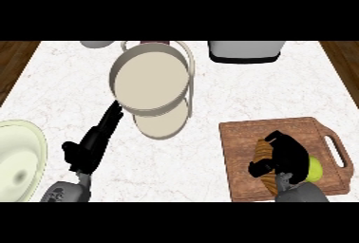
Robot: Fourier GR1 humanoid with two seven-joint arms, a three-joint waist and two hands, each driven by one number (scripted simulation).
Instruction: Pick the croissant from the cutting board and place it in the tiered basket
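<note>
1. The right robot hand (289, 159) is on the cutting board (242, 137), fingers and thumb curled round the croissant (263, 152), which lies on the board under that palm.
2. Only the croissant's left flank and lower tip show; the rest is hidden by the hand, so I cannot tell if it has left the wood.
3. A green fruit (317, 168) sits just right of the hand, touching or nearly so.
4. The left robot hand (95, 142) rests with straight fingers on the counter (63, 85), pointing up toward the basket (151, 80).
5. The basket stands well up and left of the right hand, both tiers bare.
6. Handling, as a judgement: the croissant is likely light, soft and flaky, crushing easily. The thick middle across its width is the best hold; the tapered ends may break.
7. The lift should be straight up, clear of the fruit.
</note>
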